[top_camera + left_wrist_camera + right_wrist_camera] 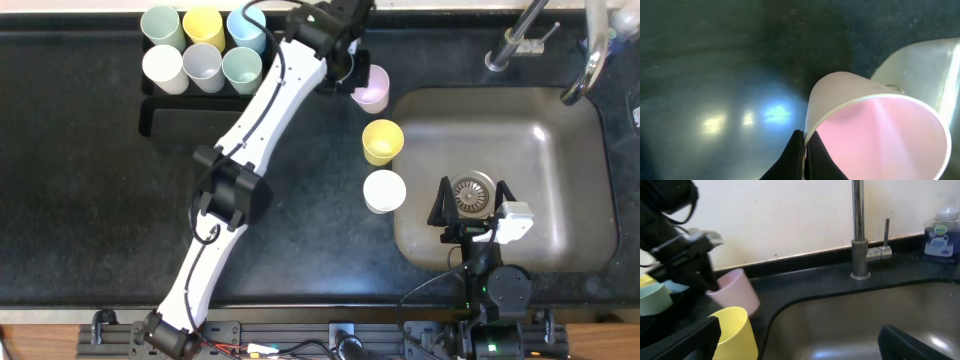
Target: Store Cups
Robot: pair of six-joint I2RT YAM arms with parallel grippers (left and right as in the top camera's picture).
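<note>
- Six cups (203,65) stand in two rows of three in the black tray (170,120) at the back left of the counter (80,200); that part of the job looks done.
- Three cups are outside the tray, so the task is about two thirds along.
- The pink cup (374,90) is in the left gripper (345,65), just beside the sink's (560,150) back-left corner. It is tilted, and I cannot tell whether its base touches the counter.
- The yellow cup (382,140) and the white cup (384,190) stand loose on the counter along the sink's left edge, near each other.
- The left arm reaches diagonally across the counter, past the tray. Its gripper is closed on the pink cup's rim, one finger (792,157) outside the wall and one inside.
- The right gripper (470,195) sits low over the sink near the drain, jaws spread wide, holding nothing.
</note>
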